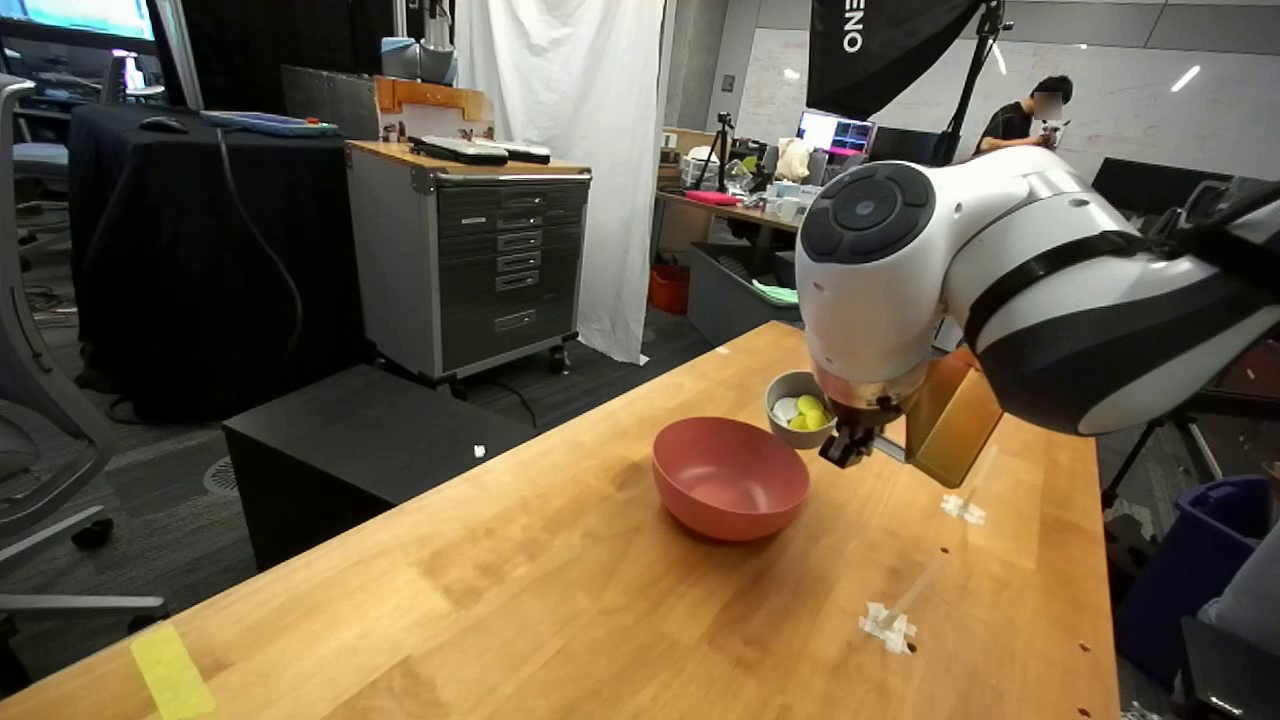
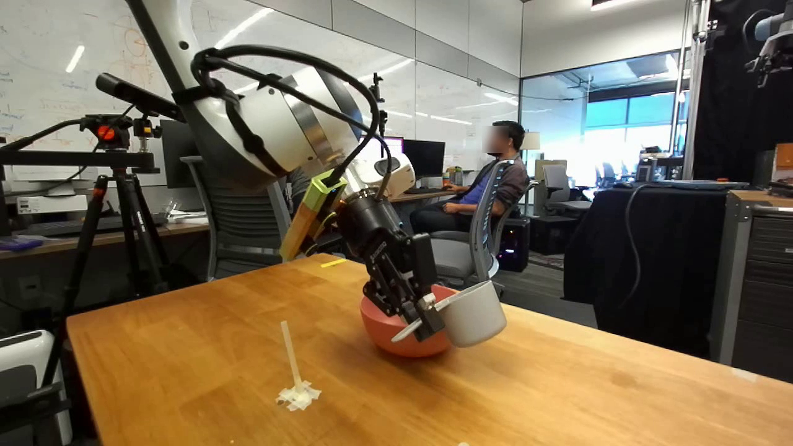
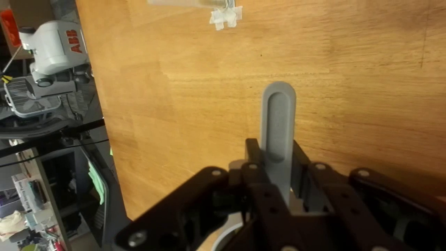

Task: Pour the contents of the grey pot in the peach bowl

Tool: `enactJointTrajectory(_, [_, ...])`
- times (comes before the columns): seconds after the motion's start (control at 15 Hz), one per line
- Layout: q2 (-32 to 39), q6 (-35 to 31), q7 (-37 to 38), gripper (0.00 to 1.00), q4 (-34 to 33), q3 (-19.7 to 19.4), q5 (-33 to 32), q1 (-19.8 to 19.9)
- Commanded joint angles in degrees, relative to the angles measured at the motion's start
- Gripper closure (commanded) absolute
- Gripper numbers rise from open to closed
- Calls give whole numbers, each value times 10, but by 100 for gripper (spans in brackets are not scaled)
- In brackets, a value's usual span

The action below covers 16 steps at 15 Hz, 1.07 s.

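Right up close at the bottom of the wrist view, seeing the Robotiq gripper [image 3: 277,151] with fingers [image 3: 252,150] clamped on the flat handle [image 3: 278,111] of the grey pot [image 2: 476,319]. Can find that pot a bit right of center in both exterior views, pretty tilted, with yellow and whitish lumps [image 1: 812,408] sitting inside. Next, spotting the peach bowl [image 1: 730,490] just beside it, upright on the wooden table [image 1: 560,610]. Can't tell whether touching or slightly apart, honestly. Further back in an exterior view, getting a strip of yellow tape [image 2: 333,263] by the table's far edge, then a seated person [image 2: 478,193] upper right of center, and finally a whiteboard [image 2: 105,37] across the upper left.
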State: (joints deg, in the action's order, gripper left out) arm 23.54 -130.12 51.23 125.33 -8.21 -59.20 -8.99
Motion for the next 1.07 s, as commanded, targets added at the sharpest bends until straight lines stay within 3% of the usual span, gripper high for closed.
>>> enactJointTrajectory(0.0, [-15, 45, 54, 93, 3, 23, -33, -4])
enactJointTrajectory(1.0, [14, 192, 173, 91, -28, 83, -95, -12])
